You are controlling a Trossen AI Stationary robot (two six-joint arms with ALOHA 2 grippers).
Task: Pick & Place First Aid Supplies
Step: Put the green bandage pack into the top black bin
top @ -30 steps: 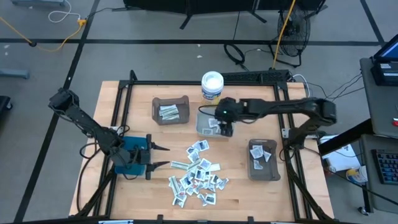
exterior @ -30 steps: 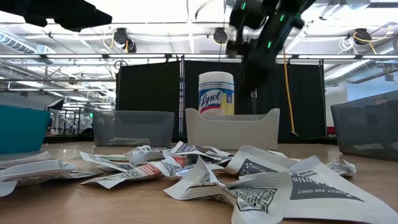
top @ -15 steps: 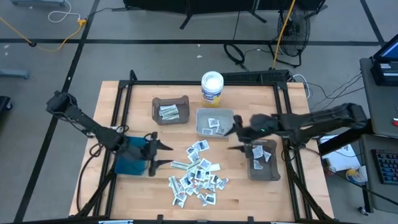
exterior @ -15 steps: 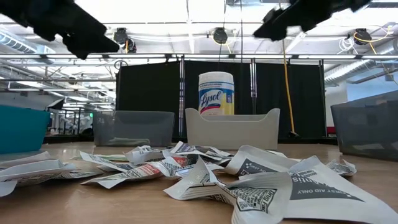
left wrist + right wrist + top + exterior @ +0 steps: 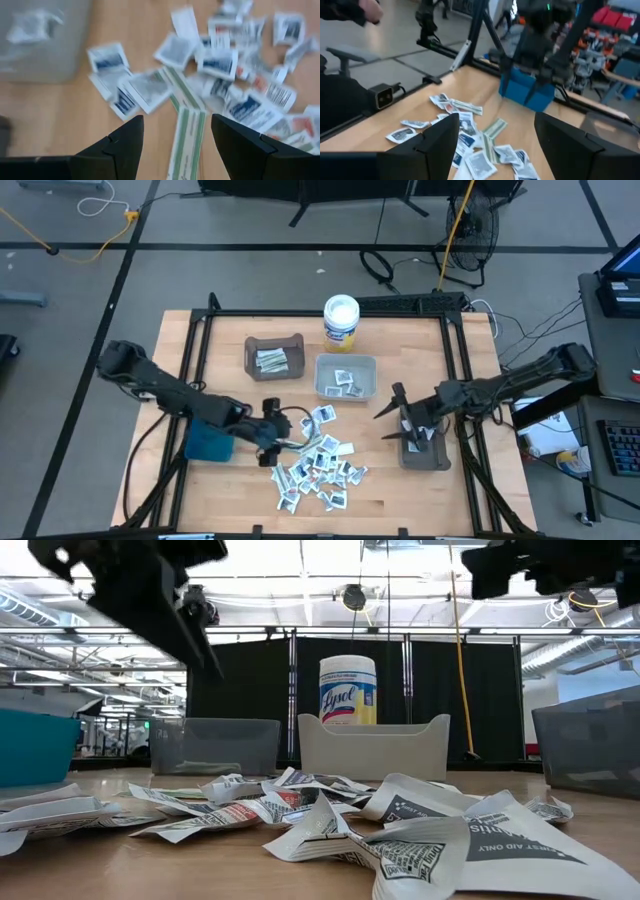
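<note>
Left arm has swung in over the pile; right arm has drawn back from the white bin to the grey one at right.

The left gripper, jaws spread wide and empty, hangs at the left edge of the first aid supplies heaped low in the middle of the high view; its wrist view puts a green-striped strip between the fingers. The right gripper, also wide and empty, hangs above the grey bin at lower right. Some packets already lie in the brown bin, white bin and grey bin. I judge this a fresh pick: next, lower onto that strip, pinch one piece only, lift clear.
</note>
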